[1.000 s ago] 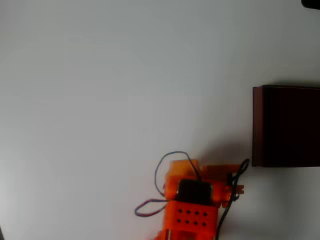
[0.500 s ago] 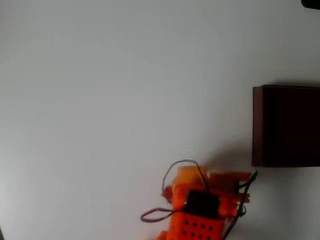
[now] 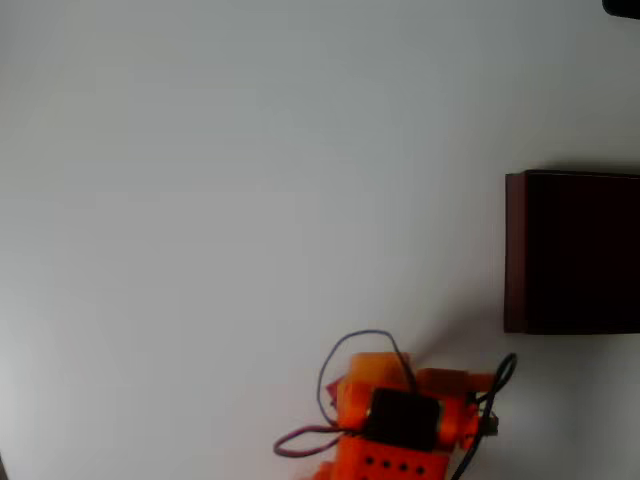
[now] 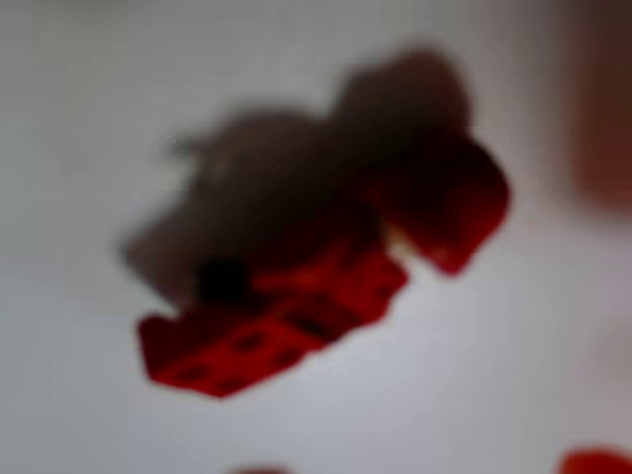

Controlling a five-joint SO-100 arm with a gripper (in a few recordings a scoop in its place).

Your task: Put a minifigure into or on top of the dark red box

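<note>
Since the earlier frames, the orange arm (image 3: 395, 420) has been drawn lower toward the bottom edge of the overhead view and slightly to the right, so that less of its body is seen; the dark red box (image 3: 515, 250) has not shifted. The box is seen at the right edge of that view, cut off by the frame, with its near-black interior facing up. The arm lies below and to the left of the box, apart from it, with black wires looping around its top and right side.

In the wrist view, the minifigure (image 4: 296, 316) is seen very close and badly blurred: a red blocky body with dark spots along its lower edge, a rounded red part to its right, and a dark brownish mass above. It appears against the pale desk (image 4: 513, 395). A blurred reddish strip, possibly the box, is seen at the upper right. The claw is partly open.
</note>
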